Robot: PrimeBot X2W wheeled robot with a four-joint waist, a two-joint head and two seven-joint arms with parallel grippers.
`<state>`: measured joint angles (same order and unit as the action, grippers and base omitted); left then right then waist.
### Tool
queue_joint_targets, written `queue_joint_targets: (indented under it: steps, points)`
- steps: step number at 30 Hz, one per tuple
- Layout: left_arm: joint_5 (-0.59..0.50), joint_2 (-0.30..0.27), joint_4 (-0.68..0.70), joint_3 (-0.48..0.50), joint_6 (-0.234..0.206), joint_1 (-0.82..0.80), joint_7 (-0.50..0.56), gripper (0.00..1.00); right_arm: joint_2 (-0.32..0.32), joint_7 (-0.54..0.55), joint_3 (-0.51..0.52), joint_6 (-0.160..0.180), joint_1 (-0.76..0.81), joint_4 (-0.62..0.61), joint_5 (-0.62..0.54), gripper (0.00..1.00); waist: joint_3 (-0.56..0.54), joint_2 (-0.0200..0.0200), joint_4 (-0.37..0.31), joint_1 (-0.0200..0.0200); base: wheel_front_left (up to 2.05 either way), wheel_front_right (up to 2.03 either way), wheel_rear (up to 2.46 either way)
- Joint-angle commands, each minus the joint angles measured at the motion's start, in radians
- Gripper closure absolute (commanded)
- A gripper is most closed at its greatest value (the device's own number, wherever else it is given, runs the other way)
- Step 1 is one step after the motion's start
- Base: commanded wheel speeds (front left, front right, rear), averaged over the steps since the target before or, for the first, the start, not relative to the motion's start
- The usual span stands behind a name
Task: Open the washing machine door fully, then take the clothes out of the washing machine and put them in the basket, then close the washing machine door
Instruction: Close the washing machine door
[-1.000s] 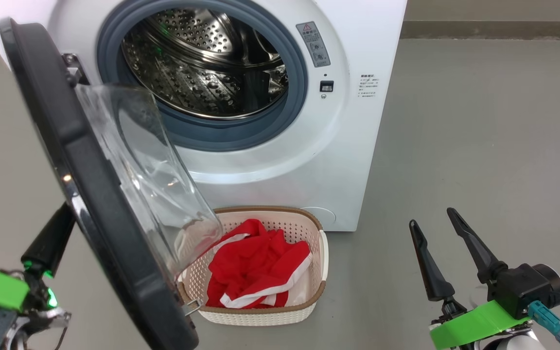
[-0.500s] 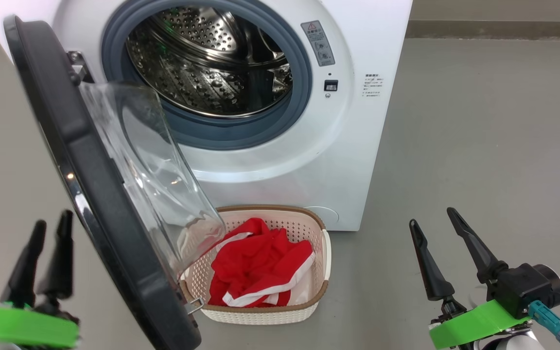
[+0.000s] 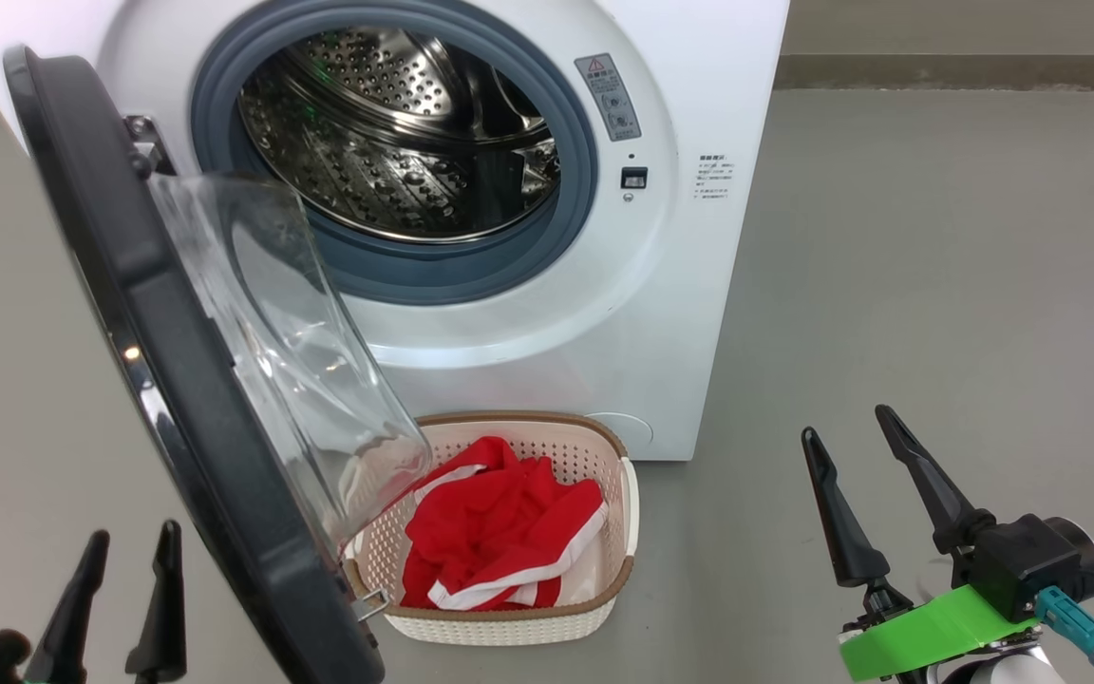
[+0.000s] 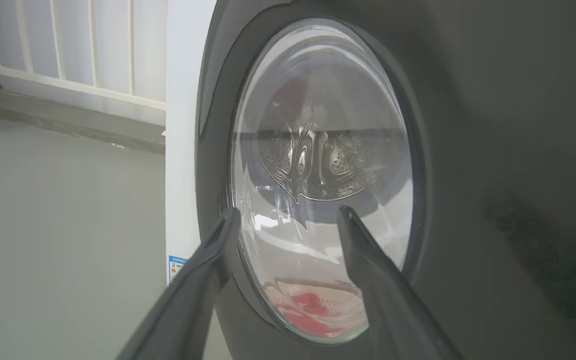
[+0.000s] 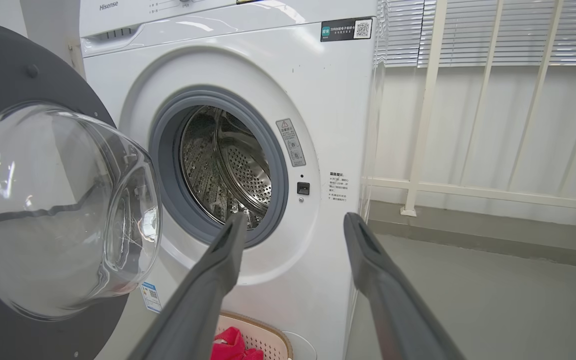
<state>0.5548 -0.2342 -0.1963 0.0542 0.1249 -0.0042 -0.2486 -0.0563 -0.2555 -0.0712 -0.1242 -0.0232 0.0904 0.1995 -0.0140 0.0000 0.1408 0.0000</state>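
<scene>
The white washing machine [image 3: 699, 285] stands with its steel drum [image 3: 395, 142] showing bare metal. The washing machine door [image 3: 158, 332] hangs open at the left, swung out toward me, glass bowl [image 3: 291, 332] facing the drum. The cream basket [image 3: 528, 416] sits on the floor under the opening and holds the red clothes [image 3: 490, 532]. My left gripper [image 3: 132, 534] is open at the lower left, outside the door and apart from it. In the left wrist view that gripper [image 4: 288, 214] faces the door's outer face [image 4: 468, 125]. My right gripper [image 3: 846, 425] is open and holds nothing.
Grey floor [image 3: 936, 285] spreads to the right of the machine. A white railing with blinds [image 5: 468, 125] runs along the wall behind it. The open door overhangs the basket's left end, partly hiding it.
My left gripper opened and drew back from the door's outer side, down toward the lower left. The door stays open. The head camera shifted slightly. The right gripper has not moved.
</scene>
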Motion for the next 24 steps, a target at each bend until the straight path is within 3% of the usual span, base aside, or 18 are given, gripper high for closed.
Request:
queue_joint_targets:
  steps: [1,7,24]
  points:
    - [-0.039,-0.022,0.009,0.040,0.000,-0.021,-0.011,0.00,-0.002,-0.006,-0.016,-0.007,-0.029,-0.025,0.012,0.00,-0.001,0.0000,-0.001,0.0000,0.00,0.00,0.00]
    - [-0.177,0.023,0.022,0.092,-0.006,-0.021,-0.013,0.00,-0.001,-0.006,-0.012,-0.007,-0.028,-0.027,0.013,0.00,0.000,0.0000,-0.001,0.0000,0.00,0.00,0.00]
    - [-0.269,0.084,-0.012,0.155,0.005,-0.009,-0.013,0.00,0.002,-0.006,-0.013,-0.007,-0.025,-0.029,0.013,0.00,-0.003,0.0000,-0.010,0.0000,0.00,0.00,0.00]
